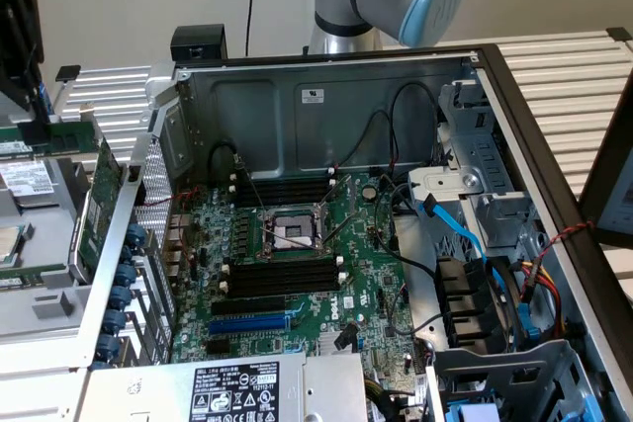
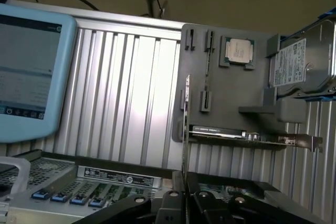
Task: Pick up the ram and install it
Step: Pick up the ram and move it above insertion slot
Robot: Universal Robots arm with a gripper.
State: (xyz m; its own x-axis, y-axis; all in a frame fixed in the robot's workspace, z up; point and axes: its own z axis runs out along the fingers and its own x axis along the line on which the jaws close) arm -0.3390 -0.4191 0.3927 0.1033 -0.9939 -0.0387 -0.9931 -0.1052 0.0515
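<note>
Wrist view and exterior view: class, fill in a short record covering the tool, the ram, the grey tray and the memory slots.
tool: shut on the ram
ram: thin stick, seen edge-on between the tool's fingers
grey tray: carries a processor, a hard drive, an expansion card
memory slots: black, empty, on the motherboard

Probably a robotics lab, opened computer case (image 1: pixel 297 116), ribbed aluminium bench (image 1: pixel 574 76)
</note>
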